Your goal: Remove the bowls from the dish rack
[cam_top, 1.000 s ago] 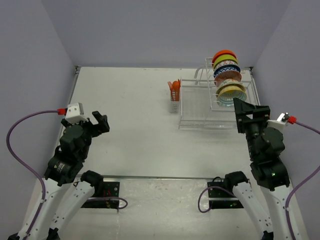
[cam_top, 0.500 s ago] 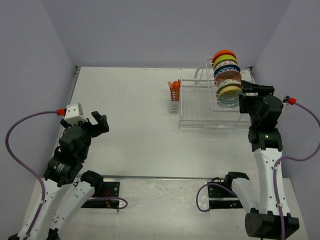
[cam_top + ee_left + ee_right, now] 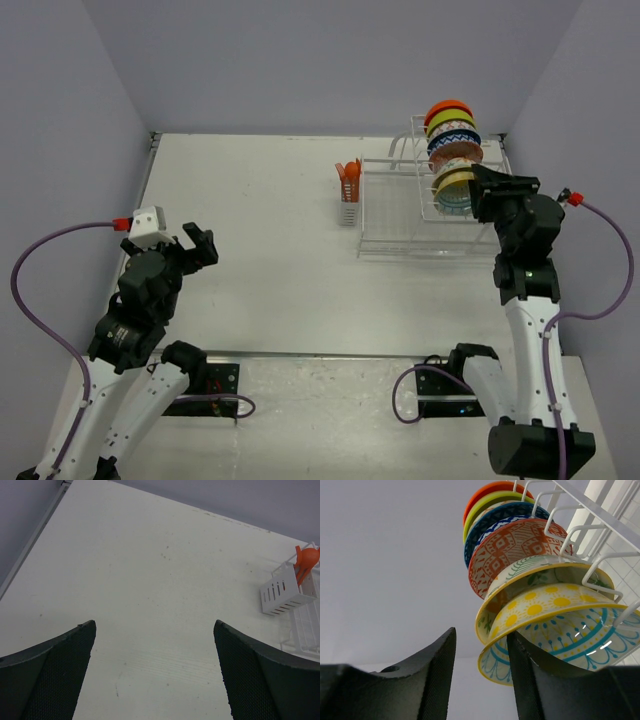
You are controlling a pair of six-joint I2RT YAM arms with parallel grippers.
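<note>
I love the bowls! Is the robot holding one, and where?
Nothing yet. The right gripper straddles the rim of the nearest bowl, gap showing; the left gripper is empty.

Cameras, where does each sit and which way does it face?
Top external: above and behind the arms, looking down on the white wire dish rack; both arms show.
Left wrist: faces across the pale table to the white slotted utensil holder; open black fingers show.
Right wrist: looks up at colourful round bowls; black fingers show.
Shared: top and right wrist see bowls.

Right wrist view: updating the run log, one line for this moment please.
right gripper: open, at rim of nearest bowl | left gripper: open, above table | bowls: all in dish rack
</note>
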